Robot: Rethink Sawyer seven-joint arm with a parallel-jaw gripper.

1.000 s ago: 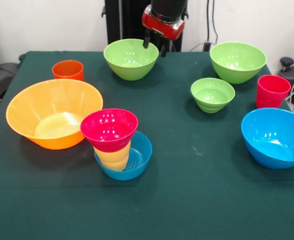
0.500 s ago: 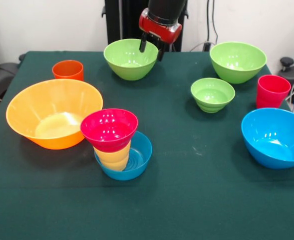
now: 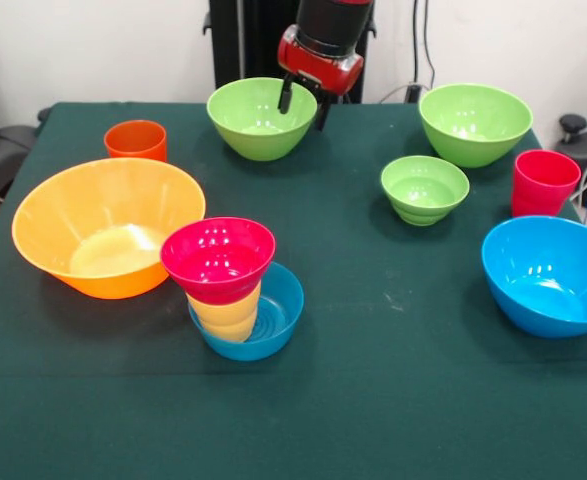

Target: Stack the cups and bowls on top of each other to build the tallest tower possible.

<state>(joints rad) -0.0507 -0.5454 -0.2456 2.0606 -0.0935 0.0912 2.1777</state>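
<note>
Sawyer gripper [image 3: 304, 107], fingers spread and empty, straddles the right rim of a big green bowl [image 3: 258, 120] at the table's far side. Center-front, a three-pc tower [image 3: 235, 295]: small red bowl [image 3: 218, 258] atop yellow cup [image 3: 229, 316] inside small blue bowl [image 3: 273, 325]. Wide orange bowl [image 3: 103, 235] sits just left; other bowls, cups lie apart on the green cloth [image 3: 393, 400].

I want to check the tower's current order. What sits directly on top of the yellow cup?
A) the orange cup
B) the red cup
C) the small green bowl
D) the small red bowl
D: the small red bowl rests on the yellow cup, which stands in the small blue bowl.
</note>
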